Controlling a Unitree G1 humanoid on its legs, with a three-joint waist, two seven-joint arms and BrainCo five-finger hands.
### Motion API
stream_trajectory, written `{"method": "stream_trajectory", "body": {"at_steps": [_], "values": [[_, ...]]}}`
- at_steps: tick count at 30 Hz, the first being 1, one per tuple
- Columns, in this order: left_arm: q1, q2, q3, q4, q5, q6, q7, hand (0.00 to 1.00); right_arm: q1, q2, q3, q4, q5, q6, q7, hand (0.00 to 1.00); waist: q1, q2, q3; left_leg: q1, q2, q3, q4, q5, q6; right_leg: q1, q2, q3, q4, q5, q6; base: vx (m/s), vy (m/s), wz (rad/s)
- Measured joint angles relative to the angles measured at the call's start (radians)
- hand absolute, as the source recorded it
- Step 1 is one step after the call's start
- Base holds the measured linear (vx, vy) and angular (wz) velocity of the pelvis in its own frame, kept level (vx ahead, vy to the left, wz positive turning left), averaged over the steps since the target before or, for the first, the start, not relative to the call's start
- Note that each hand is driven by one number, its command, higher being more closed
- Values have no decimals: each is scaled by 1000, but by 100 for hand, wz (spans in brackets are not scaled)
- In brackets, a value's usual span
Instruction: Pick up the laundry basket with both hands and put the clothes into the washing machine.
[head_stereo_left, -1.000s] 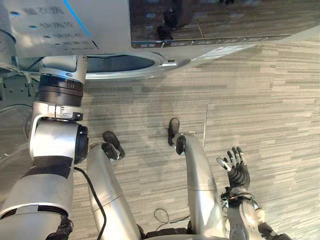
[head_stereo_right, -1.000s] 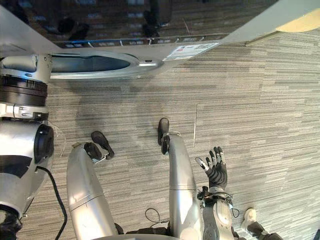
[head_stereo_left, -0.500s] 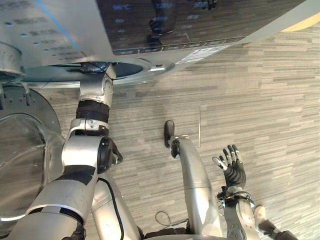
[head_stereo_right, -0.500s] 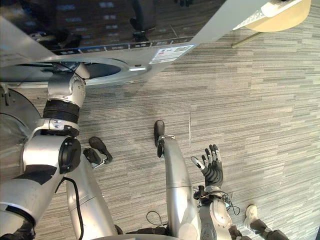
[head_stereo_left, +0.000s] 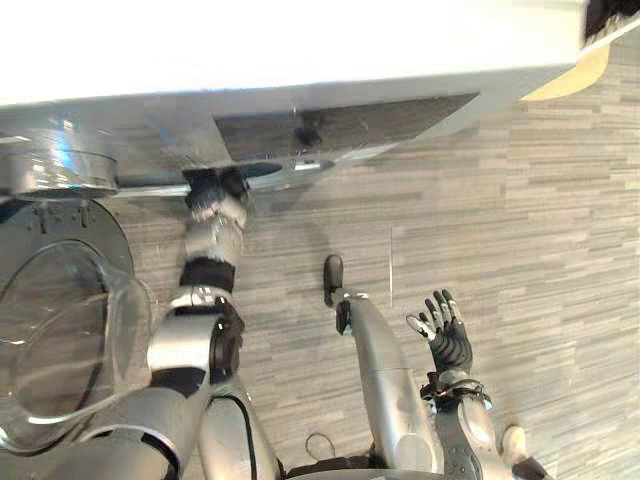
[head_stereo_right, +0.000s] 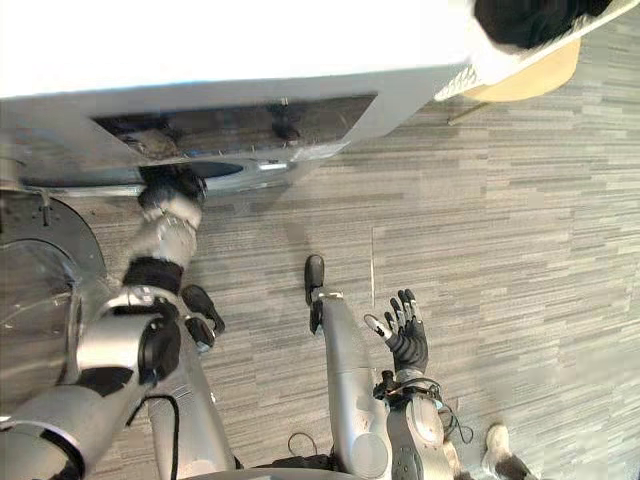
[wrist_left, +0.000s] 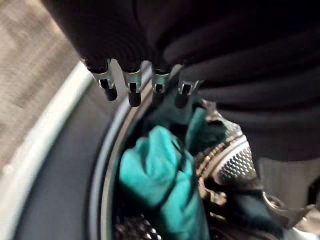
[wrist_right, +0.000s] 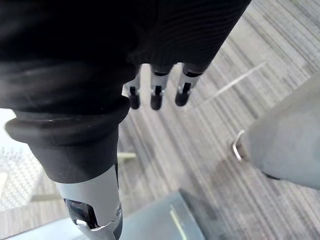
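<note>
The washing machine (head_stereo_left: 300, 60) stands in front of me with its round glass door (head_stereo_left: 60, 340) swung open to the left. My left hand (head_stereo_left: 215, 190) is stretched out to the drum's mouth. In the left wrist view its fingers (wrist_left: 132, 90) hang straight over the rim and hold nothing. A teal garment (wrist_left: 160, 185) lies bunched inside the perforated drum (wrist_left: 235, 165) with darker cloth beside it. My right hand (head_stereo_right: 405, 340) is held low at my right side, palm down and fingers spread, and its fingers (wrist_right: 156, 95) point at the floor.
Grey striped carpet (head_stereo_left: 520, 220) covers the floor to the right. A light wooden round piece (head_stereo_right: 530, 80) shows past the machine's right corner, with something black (head_stereo_right: 530, 20) above it. A white meshed surface (wrist_right: 15, 180) lies beside the right arm.
The camera has tilted, bringing the machine's white top and open door into view. My left arm has drawn back, with its hand now at the drum's mouth. The right hand has kept its pose.
</note>
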Motion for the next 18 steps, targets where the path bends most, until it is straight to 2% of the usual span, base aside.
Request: {"method": "stream_trajectory", "body": {"at_steps": [3,5,6,8,10,11,12,13,16,17,18], "values": [[236,-89,-1,-61,40,-16,-4,0,-21,-1,-7,56,-4,1,-10,0,5,1,-13,134,-49,4,-106,43,-6,116,-34,-23,-42,0,0,110,7,37],[393,-138,-1,-69,99,-30,-3,0,-49,0,-27,119,-14,3,-18,0,15,3,-57,206,-73,8,-171,63,-6,176,-50,-31,-69,-1,1,95,2,25],[495,-164,-1,-69,110,-36,-6,0,-61,-1,-46,163,-22,3,-21,0,30,10,-74,267,-87,13,-209,76,-8,234,-57,-39,-88,-1,1,104,-2,26],[629,-192,-3,-64,123,-40,-20,0,-70,-2,-84,254,-28,6,-28,0,41,26,-109,343,-108,12,-260,88,-4,313,-73,-54,-113,-22,12,70,-1,34],[770,-205,-1,-25,194,-42,-54,0,-76,-5,-138,394,-28,20,-39,0,73,60,-166,430,-131,9,-315,97,-5,401,-90,-74,-145,-36,23,29,2,27],[798,-205,0,-4,206,-41,-65,0,-80,-5,-152,440,-28,22,-39,0,77,71,-179,455,-137,10,-333,97,-5,426,-96,-78,-153,-39,25,13,18,25],[849,-207,19,36,249,-39,-96,0,-80,-3,-201,544,-30,38,-37,0,84,98,-223,509,-149,12,-379,111,-3,476,-112,-85,-175,-41,28,33,32,22],[867,-207,37,63,279,-39,-121,0,-81,-4,-232,615,-32,45,-35,0,89,114,-254,545,-161,16,-418,124,-4,505,-120,-96,-191,-40,30,48,24,22],[909,-214,102,148,319,-31,-198,0,-94,-21,-324,788,-40,68,-30,0,87,152,-334,660,-195,17,-555,172,-1,609,-132,-118,-265,-29,48,47,26,16],[914,-218,120,160,308,-30,-211,0,-95,-26,-339,824,-42,75,-26,0,86,149,-347,676,-200,12,-579,181,-4,628,-133,-127,-282,-26,52,84,28,28],[915,-220,128,178,291,-30,-232,0,-95,-26,-371,885,-45,87,-12,0,87,169,-377,712,-205,1,-620,201,-2,669,-132,-146,-309,-22,55,80,18,30]]}}
